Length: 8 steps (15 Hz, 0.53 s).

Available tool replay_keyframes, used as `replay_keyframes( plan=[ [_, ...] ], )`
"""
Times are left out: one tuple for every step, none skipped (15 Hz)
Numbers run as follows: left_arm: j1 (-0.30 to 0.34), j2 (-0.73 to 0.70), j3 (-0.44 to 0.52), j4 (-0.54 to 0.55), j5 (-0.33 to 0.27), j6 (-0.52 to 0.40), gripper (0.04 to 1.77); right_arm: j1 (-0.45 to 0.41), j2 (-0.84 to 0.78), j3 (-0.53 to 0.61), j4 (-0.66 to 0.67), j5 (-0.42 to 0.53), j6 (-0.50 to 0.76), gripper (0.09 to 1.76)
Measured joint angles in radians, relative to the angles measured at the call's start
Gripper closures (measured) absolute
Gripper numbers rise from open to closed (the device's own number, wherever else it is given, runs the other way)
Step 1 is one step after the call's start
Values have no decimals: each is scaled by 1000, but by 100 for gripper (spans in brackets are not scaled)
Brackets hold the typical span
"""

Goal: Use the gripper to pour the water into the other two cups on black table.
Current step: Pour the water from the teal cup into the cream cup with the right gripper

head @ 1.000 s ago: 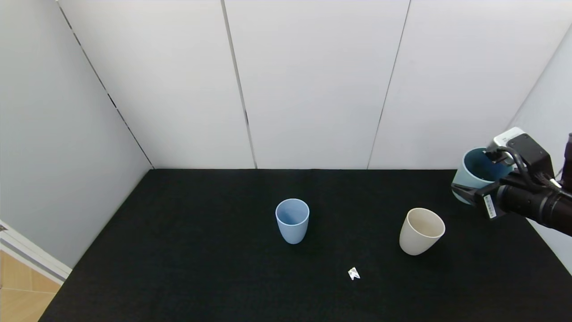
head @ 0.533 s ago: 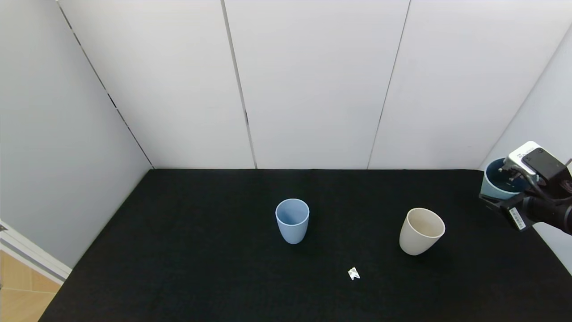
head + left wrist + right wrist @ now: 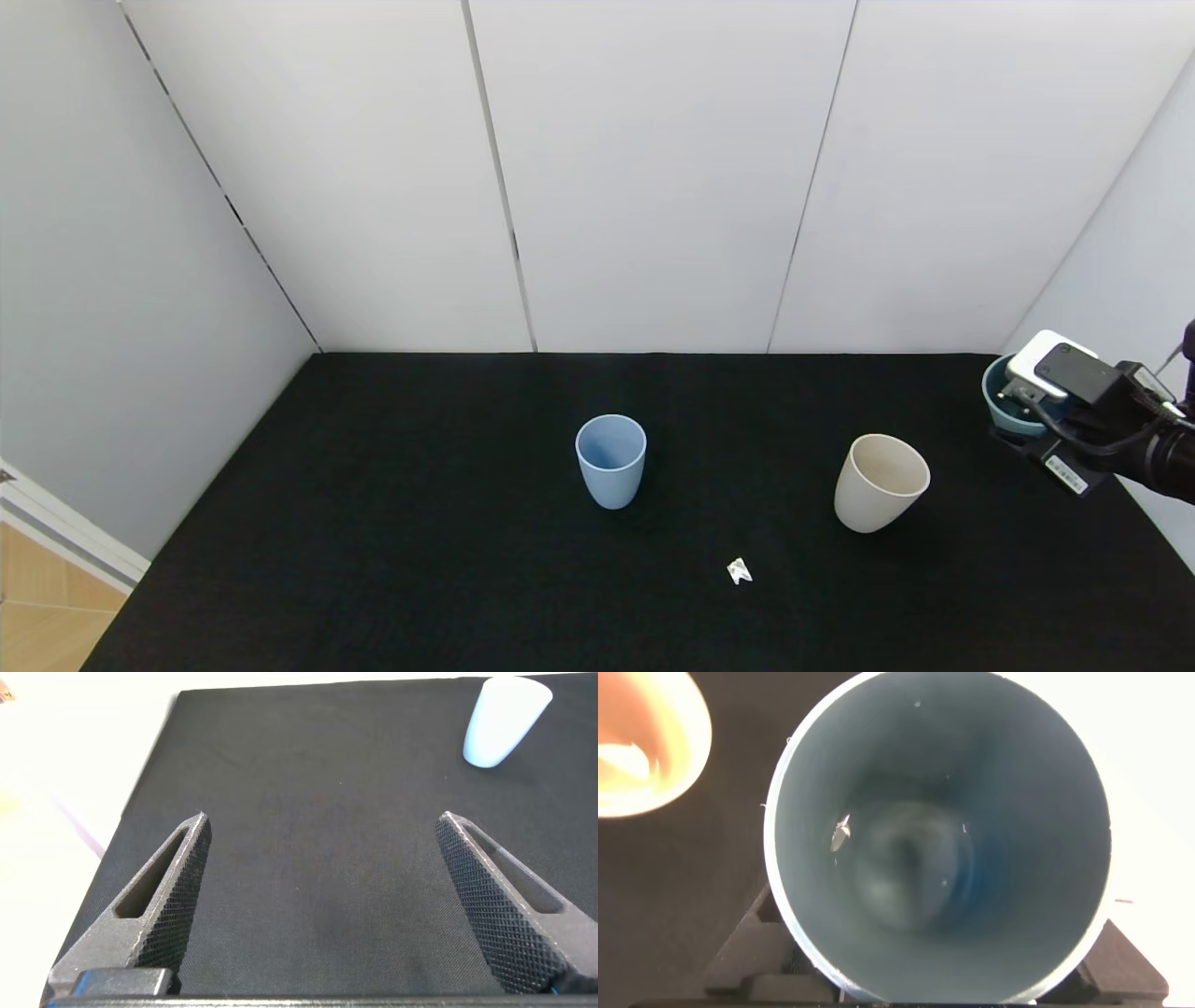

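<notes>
My right gripper point(image 3: 1027, 431) is at the far right of the black table point(image 3: 420, 523), shut on the mint-teal cup point(image 3: 995, 399), which it holds tipped to the left. I cannot tell whether the cup touches the table. In the right wrist view I look straight down into the teal cup point(image 3: 938, 849); faint glints of water point(image 3: 906, 873) show at its bottom, and the fingers point(image 3: 747, 952) flank it. The light blue cup point(image 3: 611, 460) stands mid-table and the cream-beige cup point(image 3: 879, 482) to its right, both upright. My left gripper point(image 3: 323, 819) is open and empty, well above bare table.
A small white paper scrap point(image 3: 738, 570) lies in front of and between the two cups. White wall panels close the back and both sides. The light blue cup point(image 3: 505, 721) shows far off in the left wrist view, the beige cup point(image 3: 635, 747) beside the teal one.
My right gripper has moved right and down with the teal cup. The cup has gone from about upright to tipped toward the beige cup. The other two cups have not moved.
</notes>
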State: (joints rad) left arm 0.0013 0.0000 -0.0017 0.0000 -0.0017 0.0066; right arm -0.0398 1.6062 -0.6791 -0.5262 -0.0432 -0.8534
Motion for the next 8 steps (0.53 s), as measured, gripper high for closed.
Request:
replay_keyframes(
  plan=[
    [0,0,0,0,0,0,9,2,13,-1,0,-1,-26,64],
    [0,0,0,0,0,0,9,4,26,-4,-1,-10,-55,64],
    [0,0,0,0,0,0,9,8,39,-11,-1,-29,-83,64],
    [0,0,0,0,0,0,9,14,50,-22,-1,-57,-106,64],
    [0,0,0,0,0,0,9,24,61,-36,0,-86,-126,64],
    [0,0,0,0,0,0,9,40,73,-52,0,-117,-145,64],
    [0,0,0,0,0,0,9,54,83,-66,0,-142,-171,64],
    [0,0,0,0,0,0,9,68,94,-76,-1,-162,-198,64]
  ],
)
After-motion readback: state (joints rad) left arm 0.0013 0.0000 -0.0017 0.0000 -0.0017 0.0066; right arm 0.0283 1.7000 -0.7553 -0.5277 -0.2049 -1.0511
